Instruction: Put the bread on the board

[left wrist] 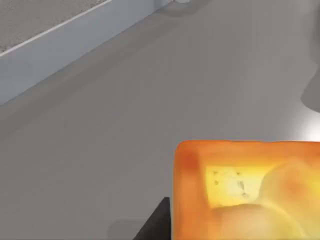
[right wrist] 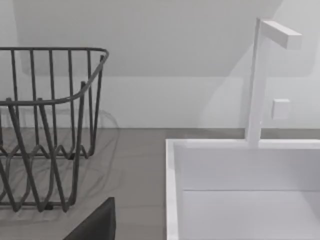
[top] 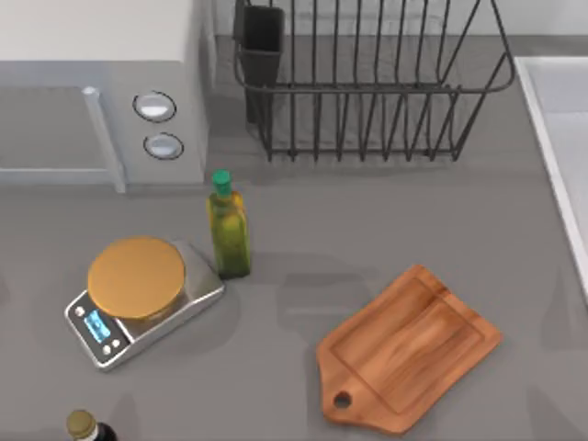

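Across the grey worktop (top: pixel 303 248): wire dish rack (top: pixel 367 83) at the back, reddish-brown board (top: pixel 409 354) toward the front right, silver scale (top: pixel 142 299) at front left with an oil bottle (top: pixel 229 230) just beside it. Close up in the left wrist view, the bread (left wrist: pixel 235 185), right beside a dark part of the left end effector (left wrist: pixel 156 226); impossible to tell whether gripped. Right end effector (right wrist: pixel 95 222) near the rack and the white sink (right wrist: pixel 240 190), opening likewise impossible to tell.

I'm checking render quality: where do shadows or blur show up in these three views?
Top view: soft shadows lie on the table beside the oil bottle and scale. Left wrist view: the bread looms very close, its edges soft and glowing. Right wrist view: the rack throws faint shadows.
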`<state>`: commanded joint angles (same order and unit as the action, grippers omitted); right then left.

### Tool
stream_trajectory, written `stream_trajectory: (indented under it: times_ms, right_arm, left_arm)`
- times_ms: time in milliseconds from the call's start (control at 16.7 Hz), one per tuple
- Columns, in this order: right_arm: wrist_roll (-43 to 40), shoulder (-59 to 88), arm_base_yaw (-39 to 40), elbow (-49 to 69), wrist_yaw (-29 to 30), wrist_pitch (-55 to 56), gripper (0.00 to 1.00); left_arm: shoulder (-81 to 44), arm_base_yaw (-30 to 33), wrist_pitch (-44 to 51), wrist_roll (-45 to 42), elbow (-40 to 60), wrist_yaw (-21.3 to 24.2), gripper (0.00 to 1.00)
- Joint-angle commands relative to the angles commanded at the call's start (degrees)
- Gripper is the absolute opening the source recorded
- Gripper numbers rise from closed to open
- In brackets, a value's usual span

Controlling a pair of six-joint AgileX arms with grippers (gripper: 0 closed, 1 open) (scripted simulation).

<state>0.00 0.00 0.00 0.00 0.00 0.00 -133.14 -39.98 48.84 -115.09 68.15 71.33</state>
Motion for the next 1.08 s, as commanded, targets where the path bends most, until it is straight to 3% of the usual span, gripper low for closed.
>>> stream_trajectory:
  times_ms: [540,1080]
  right_arm:
    - [0.0,0.0,0.0,0.0,0.0,0.0,1.0]
    - [0.0,0.0,0.0,0.0,0.0,0.0,1.0]
  left_arm:
    - [0.91,0.02,0.86,-0.02,0.24,-0.18,0.0]
    - [14.36,0.08,17.36,0.66,3.49,-0.07,0.0]
